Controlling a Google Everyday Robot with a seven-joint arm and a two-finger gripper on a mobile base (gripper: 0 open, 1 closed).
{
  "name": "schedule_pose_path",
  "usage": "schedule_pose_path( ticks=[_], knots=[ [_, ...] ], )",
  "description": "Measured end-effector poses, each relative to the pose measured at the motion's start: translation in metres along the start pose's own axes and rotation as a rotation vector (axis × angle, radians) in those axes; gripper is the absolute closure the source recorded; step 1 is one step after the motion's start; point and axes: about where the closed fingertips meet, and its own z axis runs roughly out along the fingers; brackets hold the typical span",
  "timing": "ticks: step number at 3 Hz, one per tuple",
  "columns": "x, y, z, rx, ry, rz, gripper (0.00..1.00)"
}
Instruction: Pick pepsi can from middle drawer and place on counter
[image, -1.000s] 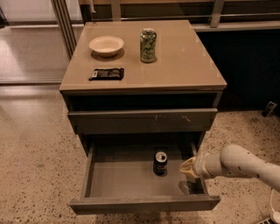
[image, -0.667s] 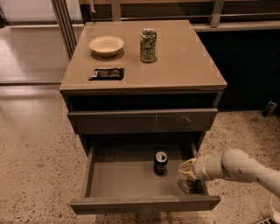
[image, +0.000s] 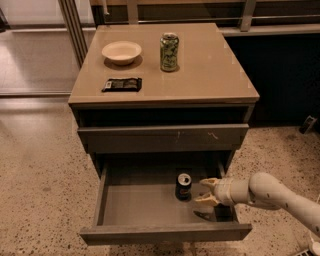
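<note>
The pepsi can, dark with a silver top, stands upright on the floor of the open middle drawer, right of its centre. My gripper reaches in from the right over the drawer's right side. It is open and empty, with its fingertips a short way right of the can and not touching it. The tan counter tops the cabinet above.
On the counter stand a green patterned can, a pale bowl and a dark snack packet. The closed upper drawer front overhangs the back of the open drawer. Speckled floor surrounds the cabinet. A railing runs behind.
My gripper has moved left, closer to the can. The can and drawer have not moved.
</note>
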Motion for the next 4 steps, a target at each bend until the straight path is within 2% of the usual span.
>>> schedule_pose_path(
  ticks=[1,4],
  knots=[
    [-0.008,-0.004,0.02,-0.028,-0.035,-0.018,0.0],
    [-0.033,-0.003,0.082,-0.137,-0.1,-0.058,0.0]
  ],
)
